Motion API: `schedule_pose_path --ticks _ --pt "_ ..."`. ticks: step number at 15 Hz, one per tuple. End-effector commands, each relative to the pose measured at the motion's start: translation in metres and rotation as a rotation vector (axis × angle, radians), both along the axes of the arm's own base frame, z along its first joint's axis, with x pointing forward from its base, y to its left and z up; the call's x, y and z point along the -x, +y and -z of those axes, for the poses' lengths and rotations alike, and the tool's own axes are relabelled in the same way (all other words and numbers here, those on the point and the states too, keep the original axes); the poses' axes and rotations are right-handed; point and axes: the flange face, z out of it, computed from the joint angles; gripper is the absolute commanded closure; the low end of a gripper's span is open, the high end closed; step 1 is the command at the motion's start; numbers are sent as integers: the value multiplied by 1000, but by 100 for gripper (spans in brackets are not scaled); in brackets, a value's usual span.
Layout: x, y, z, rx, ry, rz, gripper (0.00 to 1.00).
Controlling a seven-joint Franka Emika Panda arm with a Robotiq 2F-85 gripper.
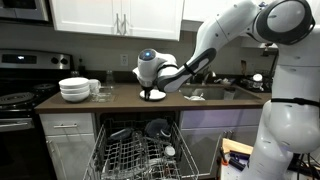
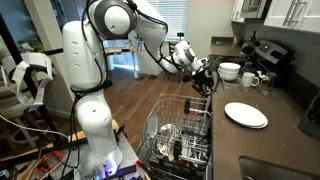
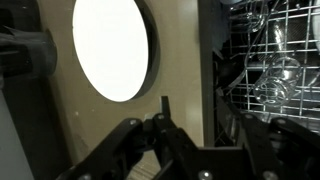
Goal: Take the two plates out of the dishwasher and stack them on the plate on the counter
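Gripper point(image 2: 203, 79) hangs over counter point(image 2: 285, 140) edge, between white plate point(image 2: 246, 115) and open dishwasher point(image 2: 180, 140). Claw is part open; nothing visibly held. Looks like fetch step: next, descend to counter, pinch a plate rim. Dark worktop; bowls point(image 1: 75, 90), stove point(image 1: 15, 100), wood floor point(image 2: 130, 110).

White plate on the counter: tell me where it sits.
In an exterior view the white plate lies flat on the counter, beside the pulled-out dishwasher rack, with the stacked white bowls farther along.
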Motion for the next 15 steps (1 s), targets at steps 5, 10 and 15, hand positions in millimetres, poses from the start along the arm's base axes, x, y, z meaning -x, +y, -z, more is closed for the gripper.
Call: schedule_pose_path --ticks 5,10,15 --pt "47 27 -12 -93 81 -123 41" --pt "49 38 -7 -82 88 -129 27" --pt "55 49 -2 -122 115 -165 1"
